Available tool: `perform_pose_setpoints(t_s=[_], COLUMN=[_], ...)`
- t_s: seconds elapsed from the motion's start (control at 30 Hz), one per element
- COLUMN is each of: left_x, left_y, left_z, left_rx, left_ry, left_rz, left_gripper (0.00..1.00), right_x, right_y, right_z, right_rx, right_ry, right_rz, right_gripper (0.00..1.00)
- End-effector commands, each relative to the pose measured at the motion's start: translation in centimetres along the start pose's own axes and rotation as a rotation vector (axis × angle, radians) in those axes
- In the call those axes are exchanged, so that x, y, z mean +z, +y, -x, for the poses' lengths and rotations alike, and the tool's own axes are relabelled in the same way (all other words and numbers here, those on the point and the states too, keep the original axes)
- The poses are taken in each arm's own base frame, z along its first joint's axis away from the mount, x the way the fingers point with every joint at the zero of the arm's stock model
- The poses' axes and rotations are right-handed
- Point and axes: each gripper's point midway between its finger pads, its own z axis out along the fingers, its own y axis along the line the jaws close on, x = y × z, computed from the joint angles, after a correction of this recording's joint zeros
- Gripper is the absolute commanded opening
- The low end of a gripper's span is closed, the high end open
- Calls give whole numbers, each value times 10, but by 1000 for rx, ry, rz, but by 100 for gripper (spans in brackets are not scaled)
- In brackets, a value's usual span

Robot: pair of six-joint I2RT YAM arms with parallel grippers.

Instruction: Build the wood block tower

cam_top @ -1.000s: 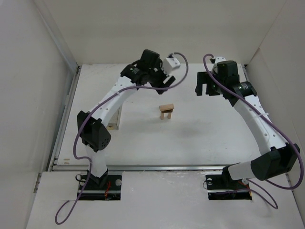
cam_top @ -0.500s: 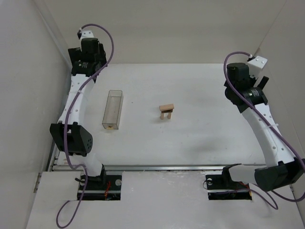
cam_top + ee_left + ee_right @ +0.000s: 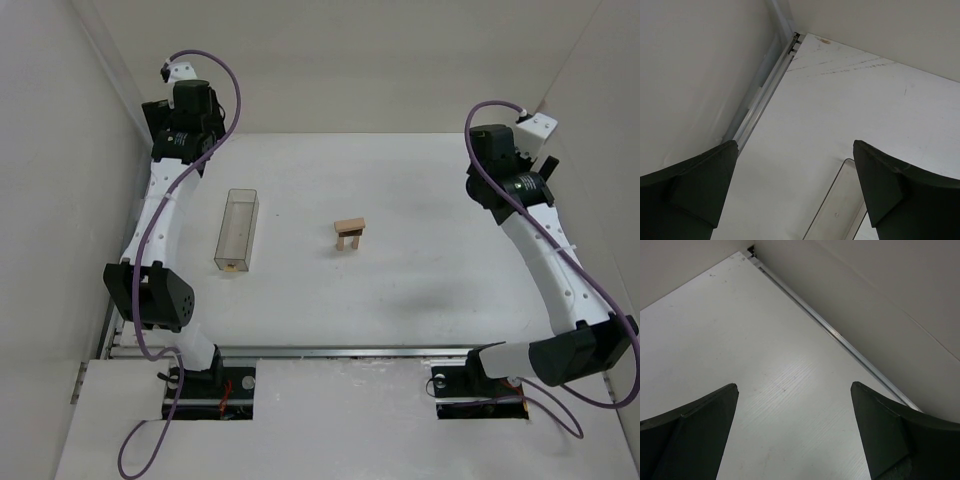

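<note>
- The wood block tower [image 3: 349, 235] stands near the middle of the white table [image 3: 420, 200]. It is a tiny arch: two light-tan uprights with a flat bar laid across their tops. It is in the same spot as a second ago, and nothing touches it.
- A second ago both arms were bent inward over the far half of the table, one on each side of the arch. The left arm [image 3: 160, 215] now reaches up along the left wall, and the right arm [image 3: 545, 250] up along the right wall. Both are well apart from the arch (they had already reached these places half a second ago).
- The clear plastic box [image 3: 237, 231], long and narrow, lies to the left of the arch and apart from it. A second ago the left arm covered nearly all of it; now it is in plain view.
- Left wrist view: the left gripper [image 3: 795, 190] has its two dark fingers spread wide with nothing between them. Below it are bare table, a corner of the clear box and a metal rail [image 3: 765, 95] at the foot of the wall.
- Right wrist view: the right gripper [image 3: 795, 432] is likewise spread wide and holds nothing. It faces the table's far right corner.
</note>
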Motion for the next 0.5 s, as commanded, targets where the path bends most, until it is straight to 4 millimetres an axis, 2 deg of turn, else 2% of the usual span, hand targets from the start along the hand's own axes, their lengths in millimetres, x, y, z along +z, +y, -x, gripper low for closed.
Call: perform_pose_setpoints(t_s=[0.0,0.23,0.47], left_x=[-21,-22,-28], left_y=[13,11,13], left_z=[26,22,25], left_rx=[-69,-64,-61], left_ry=[-81,-72,-81], left_rz=[8,-12,-22], left_gripper=[99,99,99], right_x=[-9,-9,-15], right_y=[-10,-11,-21], right_z=[19,14,17], right_rx=[58,50,68], right_ry=[-36,-27,-42], right_rz=[-14,-8,-11], right_gripper=[100,100,100])
